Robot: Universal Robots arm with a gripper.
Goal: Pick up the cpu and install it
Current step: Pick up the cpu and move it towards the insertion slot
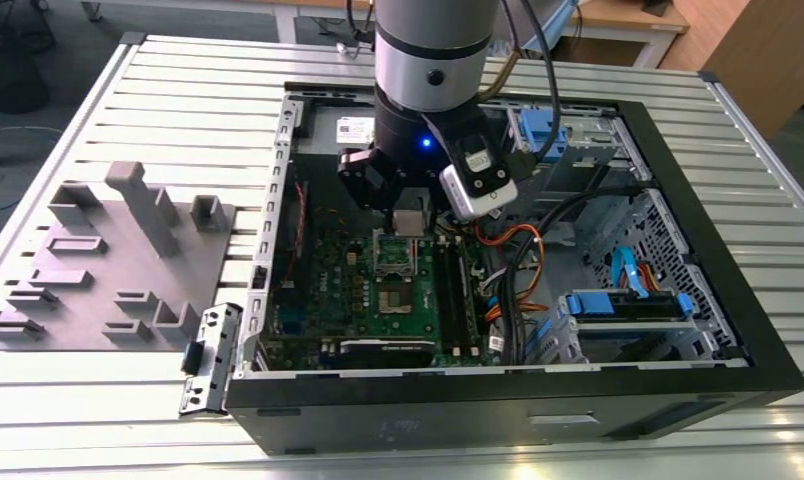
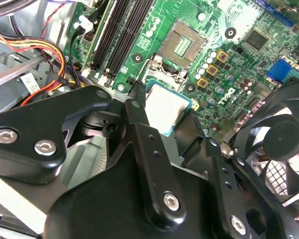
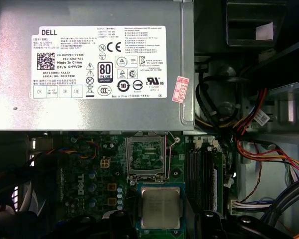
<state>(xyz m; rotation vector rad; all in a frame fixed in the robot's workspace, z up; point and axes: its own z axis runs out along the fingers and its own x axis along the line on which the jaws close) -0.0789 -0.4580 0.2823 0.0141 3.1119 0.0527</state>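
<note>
Silvery-grey metal with a teal-edged rim, the cpu [image 3: 161, 208] hangs flat, top face up, inside the open computer case [image 1: 509, 385], above the green motherboard [image 1: 375, 300]. The jaws are clamped on it: in the second wrist view the black fingers [image 2: 139, 129] press against two opposite edges of the chip [image 2: 167, 107]. In the exterior view it sits directly under the arm's wrist, a small pale square [image 1: 409, 222].

The socket [image 3: 147, 158] lies just beside the chip in the second wrist view, its contact field bare [image 2: 183, 44], with a thin wire lever [image 3: 172, 149] at its side. I judge the chip to be raised off the board and not yet seated, since it looks larger than the socket opening it must fill.

The step in hand appears to be the carry and line-up over the socket. Done well, it means keeping the chip level, squaring its edges to the socket frame and matching its corner mark before any descent. The contacts are fragile, so any sideways scrape or tilt could bend them. The grip needs to be firm but light.

Around it are the memory slots [image 3: 202, 169], coloured cables [image 3: 259, 149], the grey power supply [image 3: 89, 64] and a black fan [image 2: 284, 144]. A grey tray [image 1: 95, 270] rests on the ribbed bench [image 1: 175, 90].
</note>
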